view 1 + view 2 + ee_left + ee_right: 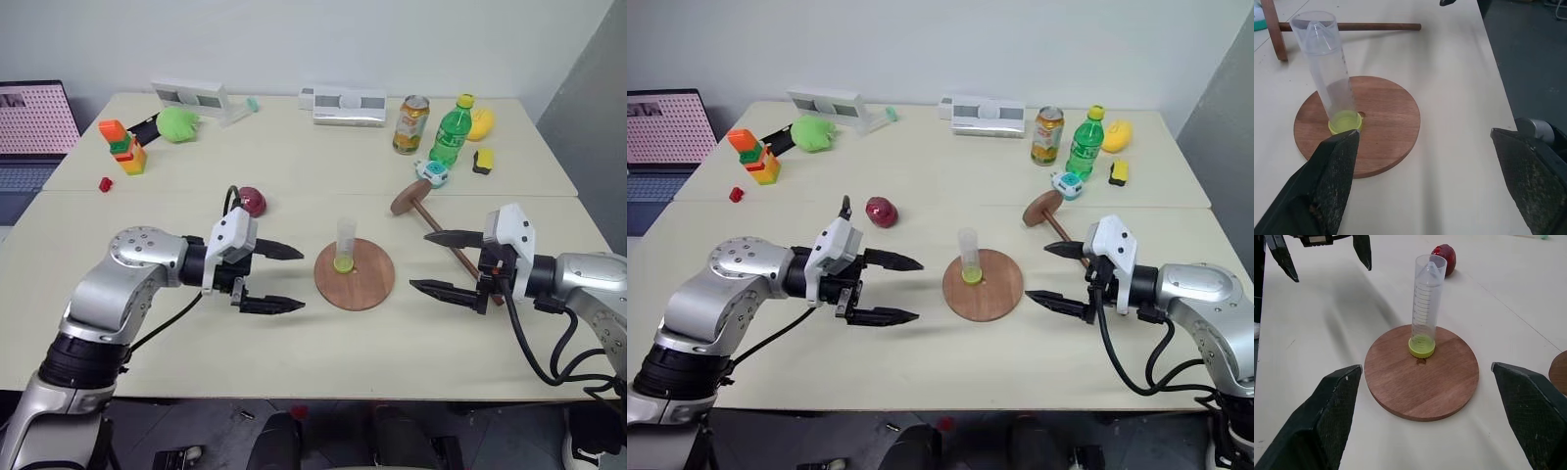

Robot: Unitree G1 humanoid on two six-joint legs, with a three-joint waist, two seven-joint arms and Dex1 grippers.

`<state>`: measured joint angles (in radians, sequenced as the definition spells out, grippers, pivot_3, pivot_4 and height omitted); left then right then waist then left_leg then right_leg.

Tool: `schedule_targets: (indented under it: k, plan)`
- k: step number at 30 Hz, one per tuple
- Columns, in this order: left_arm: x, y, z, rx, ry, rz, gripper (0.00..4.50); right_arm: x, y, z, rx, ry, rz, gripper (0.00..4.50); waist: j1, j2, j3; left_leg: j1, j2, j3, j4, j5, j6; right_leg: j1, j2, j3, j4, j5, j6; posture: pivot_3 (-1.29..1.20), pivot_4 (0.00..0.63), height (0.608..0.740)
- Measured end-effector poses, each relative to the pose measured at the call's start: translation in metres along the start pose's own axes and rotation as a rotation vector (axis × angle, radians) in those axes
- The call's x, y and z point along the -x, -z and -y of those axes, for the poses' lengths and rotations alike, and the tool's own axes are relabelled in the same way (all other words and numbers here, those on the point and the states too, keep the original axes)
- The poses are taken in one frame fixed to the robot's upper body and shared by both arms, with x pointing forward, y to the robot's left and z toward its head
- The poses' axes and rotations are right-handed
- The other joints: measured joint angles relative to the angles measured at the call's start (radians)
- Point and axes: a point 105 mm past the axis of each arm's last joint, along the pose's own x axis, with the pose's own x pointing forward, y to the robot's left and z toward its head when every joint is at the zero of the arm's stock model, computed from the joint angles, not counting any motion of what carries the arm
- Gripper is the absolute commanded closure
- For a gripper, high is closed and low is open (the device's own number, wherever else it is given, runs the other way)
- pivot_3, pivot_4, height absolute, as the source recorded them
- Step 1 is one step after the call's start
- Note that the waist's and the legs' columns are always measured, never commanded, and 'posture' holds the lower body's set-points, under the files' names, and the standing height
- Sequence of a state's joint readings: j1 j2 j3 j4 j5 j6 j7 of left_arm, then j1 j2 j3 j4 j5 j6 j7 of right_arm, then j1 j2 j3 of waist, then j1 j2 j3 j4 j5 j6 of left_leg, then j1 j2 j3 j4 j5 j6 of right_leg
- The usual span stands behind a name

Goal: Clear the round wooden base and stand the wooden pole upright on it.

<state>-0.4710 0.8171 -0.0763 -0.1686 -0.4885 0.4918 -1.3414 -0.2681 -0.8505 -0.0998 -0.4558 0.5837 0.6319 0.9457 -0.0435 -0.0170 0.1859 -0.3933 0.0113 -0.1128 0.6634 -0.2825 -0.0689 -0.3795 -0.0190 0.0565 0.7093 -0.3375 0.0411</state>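
On the cream table (294, 343), the round wooden base (367, 285) lies flat near the front edge and serves as the reference point for all positions below. The left gripper (282, 278) stands to the left of the base, apart from it, its two black fingers spread wide and holding nothing. The right gripper (438, 262) stands to the right of the base, likewise apart, fingers released and empty; both grippers point inward toward the base. The wooden pole (443, 235) lies flat on the table to the right of and behind the base, not touching it, with its fixed round disc (410, 197) at the far end and its rod passing under the right gripper. A clear graduated tube (1425, 303) stands upright on a yellow-green cap (1421, 346) on the base, just beside the small centre hole (1421, 362). A green bottle (452, 130) and a drink can (410, 123) stand well behind the base to the right. A dark red round object (253, 201) rests behind and to the left of the base, near the left gripper.
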Motion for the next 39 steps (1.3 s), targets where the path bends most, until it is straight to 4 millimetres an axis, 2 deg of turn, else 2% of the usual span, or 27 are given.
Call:
schedule_targets:
  k: [5, 17, 33, 39]
  plan:
    - [0.0, -0.003, 0.002, 0.005, 0.011, 0.017, 0.0, 0.0, -0.001, -0.002, -0.006, -0.016, 0.005, 0.05, 0.0, 0.0, 0.0, 0.0, 0.0, 0.0, 0.0, 0.0, 0.0, 0.0, 0.0, 0.0, 0.0, 0.0, 0.0, 0.0, 0.15, 0.74]
    - [0.002, -0.01, -0.006, -0.024, -0.019, 0.013, 0.0, 0.0, -0.001, -0.002, -0.006, -0.014, 0.008, 0.05, -0.001, 0.0, 0.0, 0.0, 0.0, 0.0, 0.0, 0.0, 0.0, 0.0, 0.0, 0.0, 0.0, 0.0, 0.0, 0.0, 0.15, 0.74]
    - [0.003, -0.007, -0.007, -0.025, -0.017, 0.002, 0.0, -0.001, -0.004, -0.007, 0.003, -0.04, 0.015, 0.05, -0.001, 0.0, 0.0, 0.0, 0.0, 0.0, 0.0, 0.0, 0.0, 0.0, 0.0, 0.0, 0.0, 0.0, 0.0, 0.0, 0.15, 0.74]
    - [-0.012, -0.008, -0.014, -0.022, -0.033, 0.048, 0.0, -0.001, -0.004, -0.008, -0.005, -0.044, 0.012, 0.05, 0.003, 0.0, 0.0, 0.0, 0.0, 0.0, 0.001, 0.0, 0.0, 0.0, 0.0, 0.0, 0.0, 0.0, 0.0, 0.0, 0.15, 0.74]
